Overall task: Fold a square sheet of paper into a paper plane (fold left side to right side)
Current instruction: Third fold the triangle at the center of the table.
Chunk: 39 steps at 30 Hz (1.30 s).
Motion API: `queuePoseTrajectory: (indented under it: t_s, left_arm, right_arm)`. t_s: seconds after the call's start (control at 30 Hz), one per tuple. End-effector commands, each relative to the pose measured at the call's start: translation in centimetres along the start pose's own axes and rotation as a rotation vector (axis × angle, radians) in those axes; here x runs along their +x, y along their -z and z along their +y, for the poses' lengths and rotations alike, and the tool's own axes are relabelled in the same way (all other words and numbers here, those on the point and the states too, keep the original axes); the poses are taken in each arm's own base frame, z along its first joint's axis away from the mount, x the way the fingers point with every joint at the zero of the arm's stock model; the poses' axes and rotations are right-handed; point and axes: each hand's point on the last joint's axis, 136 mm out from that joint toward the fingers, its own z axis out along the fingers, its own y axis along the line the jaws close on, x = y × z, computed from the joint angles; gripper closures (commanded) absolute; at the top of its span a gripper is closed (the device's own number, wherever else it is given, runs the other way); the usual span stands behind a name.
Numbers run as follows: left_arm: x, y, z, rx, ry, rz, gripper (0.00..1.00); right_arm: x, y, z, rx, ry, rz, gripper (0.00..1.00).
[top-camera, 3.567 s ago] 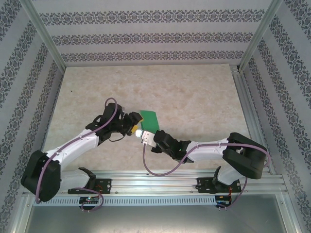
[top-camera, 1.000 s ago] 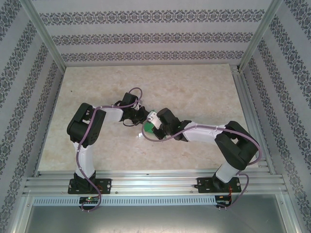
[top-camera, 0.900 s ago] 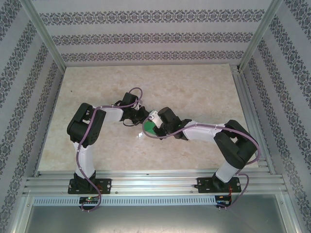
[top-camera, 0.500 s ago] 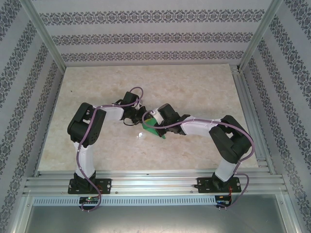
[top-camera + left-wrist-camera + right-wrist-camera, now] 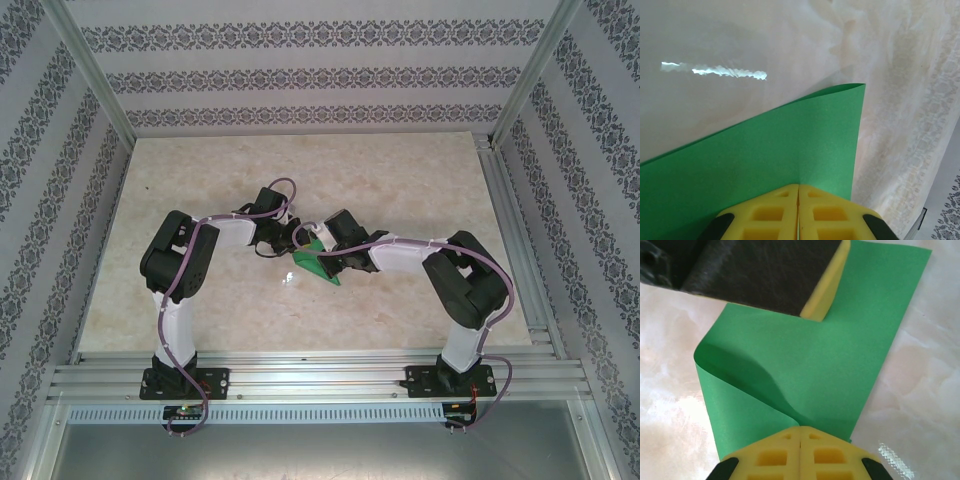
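Observation:
The square sheet of paper (image 5: 318, 268) is bright green and doubled over on the table's middle, with a loose curved bend along one side (image 5: 735, 365). My left gripper (image 5: 295, 243) is shut on one edge of it. In the left wrist view its yellow fingertips (image 5: 798, 186) pinch the sheet (image 5: 770, 145), which stands up off the table. My right gripper (image 5: 322, 250) is shut on the opposite edge, its fingertips (image 5: 800, 429) pressed together on the green layers (image 5: 840, 360). The left gripper's yellow pad (image 5: 826, 295) grips the far edge in the right wrist view.
The marbled tabletop (image 5: 400, 180) spreads around the sheet. Patterned walls and aluminium posts (image 5: 90, 75) enclose it. A metal rail (image 5: 320, 375) runs along the near edge, holding both arm bases. The two wrists sit very close together above the sheet.
The right arm has drawn in and its wrist has swung toward the far side. The green sheet now shows less, spreading toward the near right. The left arm has come down and its gripper has shut.

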Motion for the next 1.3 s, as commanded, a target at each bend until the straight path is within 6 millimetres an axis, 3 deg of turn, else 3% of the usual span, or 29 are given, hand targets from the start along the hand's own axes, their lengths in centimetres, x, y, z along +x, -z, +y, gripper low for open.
queuePoseTrajectory:
  t_s: [0.0,0.27,0.83,1.27]
  left_arm:
    - [1.2,-1.5,3.3,-0.117,0.021,0.032,0.91]
    - [1.2,-1.5,3.3,-0.118,0.020,0.033,0.91]
    - [1.4,-1.6,3.5,-0.124,0.020,0.033,0.92]
    - [1.4,-1.5,3.4,-0.123,0.019,0.035,0.92]
  right_arm:
    - [-0.8,-0.1,-0.1,-0.011,-0.030,-0.010,1.00]
    - [0.1,-0.5,-0.3,0.001,-0.049,0.025,1.00]
    - [-1.0,-0.1,-1.5,0.037,-0.074,0.002,1.00]
    - [0.6,-1.2,-1.6,0.028,-0.102,0.066,1.00]
